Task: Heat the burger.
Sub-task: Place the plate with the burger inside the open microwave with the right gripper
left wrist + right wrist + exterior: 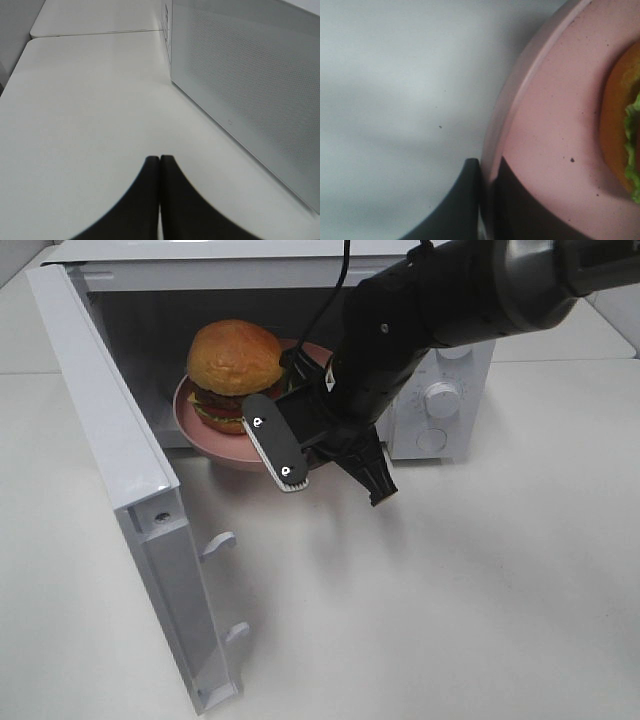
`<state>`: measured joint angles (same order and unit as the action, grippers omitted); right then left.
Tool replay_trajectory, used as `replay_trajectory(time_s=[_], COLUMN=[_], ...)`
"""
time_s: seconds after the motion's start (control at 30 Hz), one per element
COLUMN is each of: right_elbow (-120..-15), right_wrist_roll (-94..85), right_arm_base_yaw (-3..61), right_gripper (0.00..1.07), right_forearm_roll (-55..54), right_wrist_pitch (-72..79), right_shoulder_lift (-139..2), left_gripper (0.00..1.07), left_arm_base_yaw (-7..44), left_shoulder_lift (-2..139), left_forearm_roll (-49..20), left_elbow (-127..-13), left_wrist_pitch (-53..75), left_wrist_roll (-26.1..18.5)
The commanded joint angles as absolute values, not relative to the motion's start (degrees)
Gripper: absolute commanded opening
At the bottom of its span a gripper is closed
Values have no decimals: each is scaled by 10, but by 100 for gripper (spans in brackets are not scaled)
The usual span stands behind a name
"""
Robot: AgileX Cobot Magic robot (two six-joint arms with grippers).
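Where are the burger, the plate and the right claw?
burger [235, 355], high view, top of the bun.
plate [220, 447], high view, bare front part.
right claw [487, 172], right wrist view, between fingertips pinching the plate rim.

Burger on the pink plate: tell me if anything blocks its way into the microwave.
Nothing visible does. The door of the microwave stands swung wide open, and no other item shows in the cavity behind the burger, though the arm hides part of it. The right gripper is shut on the rim of the pink plate.
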<state>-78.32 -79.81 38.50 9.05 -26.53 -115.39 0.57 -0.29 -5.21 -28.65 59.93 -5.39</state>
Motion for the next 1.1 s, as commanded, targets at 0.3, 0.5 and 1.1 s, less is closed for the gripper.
replay_trajectory(time_s=[0.3, 0.5, 1.1], right_elbow=[-938, -1020, -1059], right_wrist_roll=[-708, -647, -578], right_arm_base_yaw=[380, 372, 354], right_gripper=[0, 0, 8], right_forearm_roll=[90, 81, 34], right_wrist_pitch=[-309, -337, -358], right_shoulder_lift=[-1233, -1278, -1302], left_gripper=[0, 0, 0], left_arm_base_yaw=[7, 7, 7], left_shoulder_lift=[-14, -14, -14], left_forearm_roll=[-56, -56, -56], left_elbow=[-285, -285, -285], left_wrist_pitch=[594, 594, 594], left_wrist_roll=[-56, -56, -56])
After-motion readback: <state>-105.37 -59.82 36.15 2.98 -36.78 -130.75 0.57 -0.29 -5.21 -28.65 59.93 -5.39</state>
